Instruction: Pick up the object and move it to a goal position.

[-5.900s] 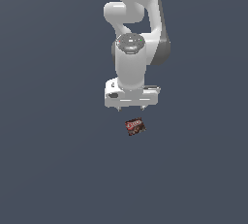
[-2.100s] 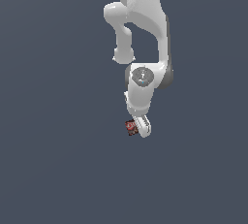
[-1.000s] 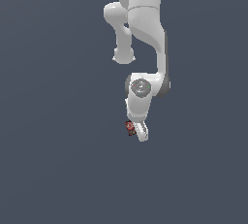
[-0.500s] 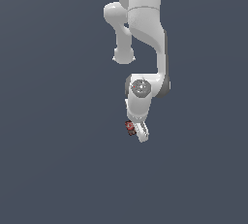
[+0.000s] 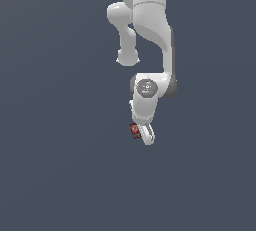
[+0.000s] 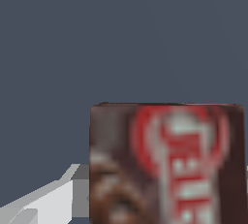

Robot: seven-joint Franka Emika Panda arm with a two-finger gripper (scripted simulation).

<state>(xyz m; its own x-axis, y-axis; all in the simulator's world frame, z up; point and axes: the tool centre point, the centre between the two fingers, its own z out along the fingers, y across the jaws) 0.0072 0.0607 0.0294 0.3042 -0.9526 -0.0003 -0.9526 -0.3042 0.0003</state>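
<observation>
The object (image 5: 134, 130) is a small dark red and brown box with a whitish label. In the exterior view it sits at the tip of the white arm, against the left side of my gripper (image 5: 141, 134). The wrist view shows the object (image 6: 167, 165) very close and blurred, filling the space between the fingers. One pale finger (image 6: 53, 201) lies against its edge, and a sliver of the other finger shows at the opposite edge. My gripper is shut on the box. The fingertips themselves are hidden behind it.
A plain dark grey-blue floor (image 5: 60, 165) surrounds the arm on all sides. The white arm's links (image 5: 150, 30) rise above the gripper toward the top of the exterior view.
Six seconds ago the gripper hung open above the box; it has since come down and turned around it. Over the last second the wrist and box shifted up very slightly.
</observation>
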